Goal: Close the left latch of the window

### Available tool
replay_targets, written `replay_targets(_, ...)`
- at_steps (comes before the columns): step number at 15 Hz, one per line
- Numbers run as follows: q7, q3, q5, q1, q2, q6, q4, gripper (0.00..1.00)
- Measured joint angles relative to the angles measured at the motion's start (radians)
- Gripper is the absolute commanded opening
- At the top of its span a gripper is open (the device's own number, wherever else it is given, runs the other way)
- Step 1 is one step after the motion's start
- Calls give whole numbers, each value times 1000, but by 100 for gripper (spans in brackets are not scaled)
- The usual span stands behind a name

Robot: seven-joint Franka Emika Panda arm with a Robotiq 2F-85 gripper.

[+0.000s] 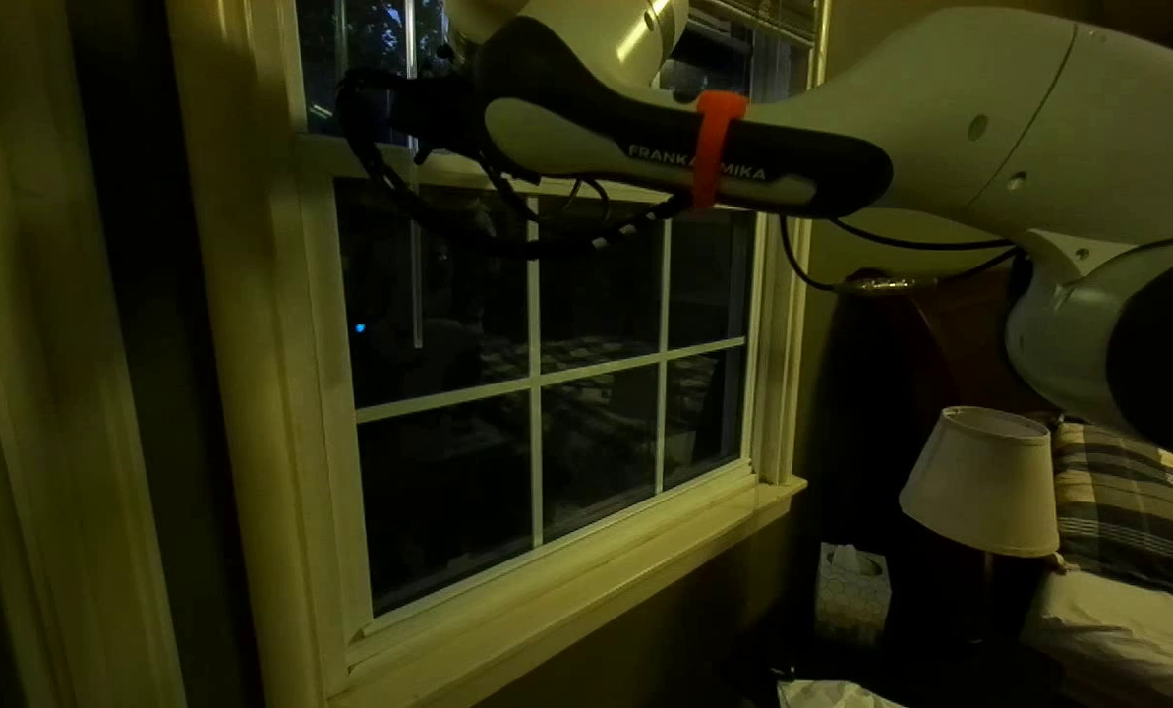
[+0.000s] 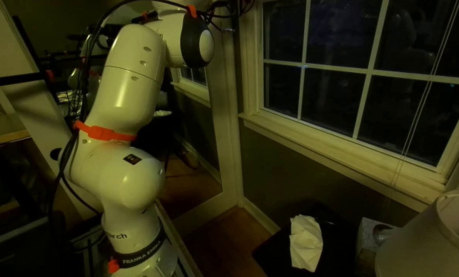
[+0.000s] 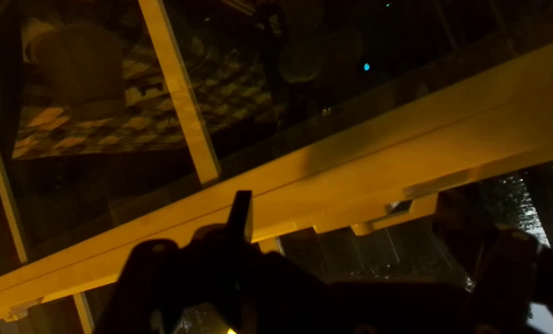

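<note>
- My gripper [image 3: 346, 218] is standing wide.
- In the wrist view, the latch [image 3: 401, 211] is showing between my fingers [image 3: 240, 215].
- The window [image 1: 535, 381] is standing behind my gripper.

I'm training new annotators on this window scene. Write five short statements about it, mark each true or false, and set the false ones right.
The window's lower sash has six panes. True.
An orange strap crosses the arm in an exterior view. True.
The wrist view shows nothing but panes. False: the end effector shows there too, open, its fingers apart.
A lamp stands beside a tissue box. True.
The tissue box is solid black. False: it is pale and patterned.
</note>
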Motion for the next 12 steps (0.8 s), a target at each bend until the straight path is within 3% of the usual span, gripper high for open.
replay_targets(12,91,-80,-85,49,59,11,44,100)
